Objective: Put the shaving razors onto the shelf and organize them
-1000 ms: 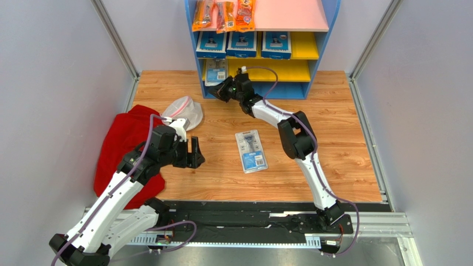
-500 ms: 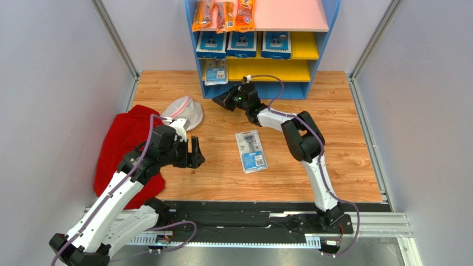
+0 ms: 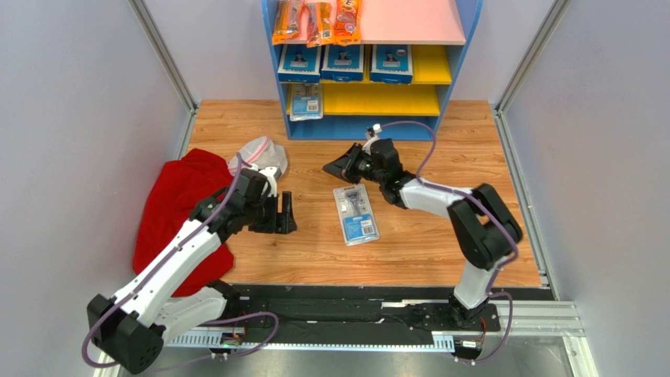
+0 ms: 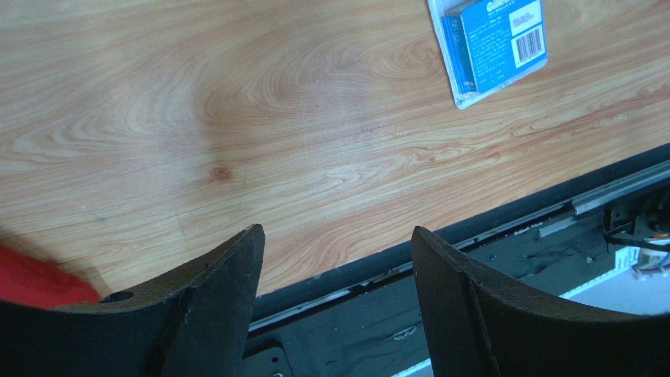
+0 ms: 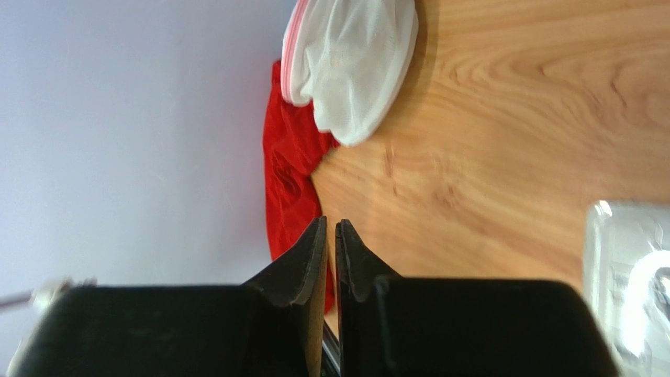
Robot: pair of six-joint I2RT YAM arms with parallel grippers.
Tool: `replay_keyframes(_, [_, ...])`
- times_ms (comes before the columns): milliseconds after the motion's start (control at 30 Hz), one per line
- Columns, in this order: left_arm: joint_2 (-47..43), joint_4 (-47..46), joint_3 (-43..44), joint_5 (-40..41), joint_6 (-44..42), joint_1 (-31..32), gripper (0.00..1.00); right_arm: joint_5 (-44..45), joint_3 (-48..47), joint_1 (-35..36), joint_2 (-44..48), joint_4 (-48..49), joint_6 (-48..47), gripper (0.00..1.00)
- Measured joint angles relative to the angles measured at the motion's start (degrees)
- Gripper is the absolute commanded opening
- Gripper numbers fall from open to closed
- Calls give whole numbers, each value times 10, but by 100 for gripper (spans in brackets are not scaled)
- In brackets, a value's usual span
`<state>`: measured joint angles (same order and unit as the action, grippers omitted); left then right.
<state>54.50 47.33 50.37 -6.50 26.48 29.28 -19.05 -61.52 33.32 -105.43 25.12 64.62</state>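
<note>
One razor pack (image 3: 355,214) lies flat on the worktop (image 3: 409,251) before the shelf (image 3: 369,128), unshelved, unlike the matching pack (image 3: 343,63) on it. The right fingers (image 5: 307,263), narrow and empty, hover at its shelf-side end, probably to collect it; the left fingers (image 4: 220,290) gape wide, empty.

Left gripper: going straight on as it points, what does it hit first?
Probably the bare wooden table near its front edge; the open left gripper tilts down at it. The razor pack lies well off that line.
</note>
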Motion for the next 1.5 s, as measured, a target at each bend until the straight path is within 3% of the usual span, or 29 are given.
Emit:
replay_keyframes(300, [150,-80,25,-31,59,37,77,61,146,0,252,-166,-118,26])
replay_keyframes(533, [336,-121,162,-24,78,98,77,121,225,0,427,-298,-158,56])
replay_keyframes(600, [384,-125,198,-22,84,107,76,134,250,0,477,-329,-160,58])
replay_keyframes(800, [510,-120,299,-9,94,121,70,171,303,0,636,-430,-154,60])
replay_keyframes(1033, [580,-114,363,-4,100,126,63,214,351,0,791,-532,-131,61])
replay_keyframes(1300, [652,-107,404,-5,108,138,58,228,359,0,809,-581,-119,61])
replay_keyframes(1400, [679,-96,421,-8,115,139,45,224,363,0,796,-586,-118,61])
replay_keyframes(1433, [684,-93,429,-7,117,139,33,222,364,0,793,-586,-117,61])
replay_keyframes(1500, [697,-85,447,-6,120,139,18,220,364,0,790,-587,-116,61])
